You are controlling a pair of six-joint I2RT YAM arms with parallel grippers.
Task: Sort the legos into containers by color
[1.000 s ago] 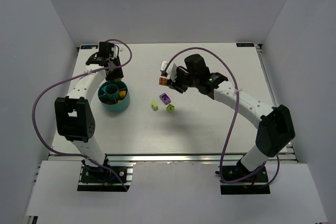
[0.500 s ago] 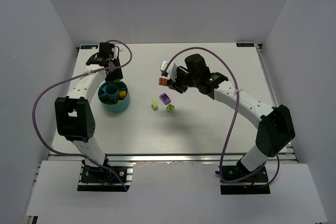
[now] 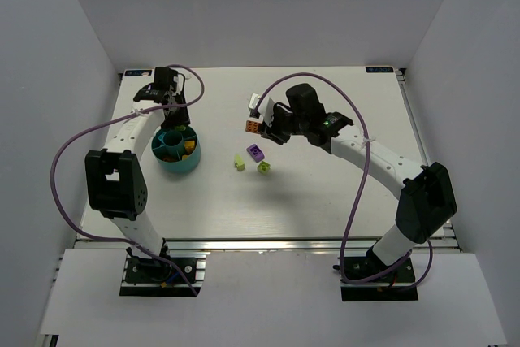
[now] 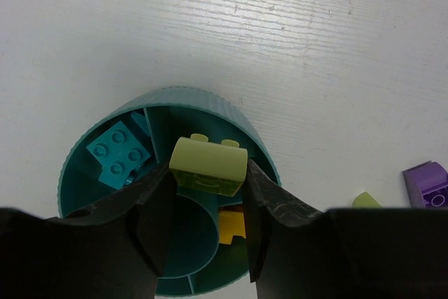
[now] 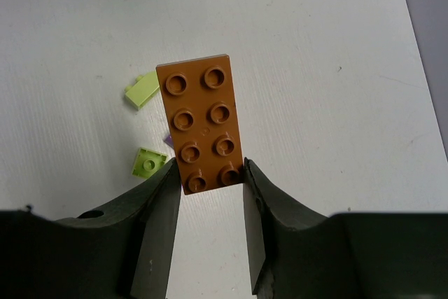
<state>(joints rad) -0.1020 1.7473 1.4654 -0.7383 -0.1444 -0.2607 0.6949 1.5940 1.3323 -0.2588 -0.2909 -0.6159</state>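
Over the teal bowl (image 4: 210, 99), at 9 o'clock on the surface (image 3: 325, 193): left tool (image 4: 208, 181) pinches a lime brick (image 4: 208, 166) above the central ring. Cyan brick (image 4: 117, 153) lies in the bowl's 10 o'clock compartment, wrist view. At the bowl's 3 o'clock, loose: purple brick (image 3: 256, 152), two lime pieces (image 3: 239, 162). At their 12 o'clock, right tool (image 5: 208, 173) pinches a brown plate (image 5: 203, 120).

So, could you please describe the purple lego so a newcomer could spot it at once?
On the white table, look right of the teal bowl for three loose legos. The purple lego sits at the back of the group; the left lime lego and right lime lego flank it.
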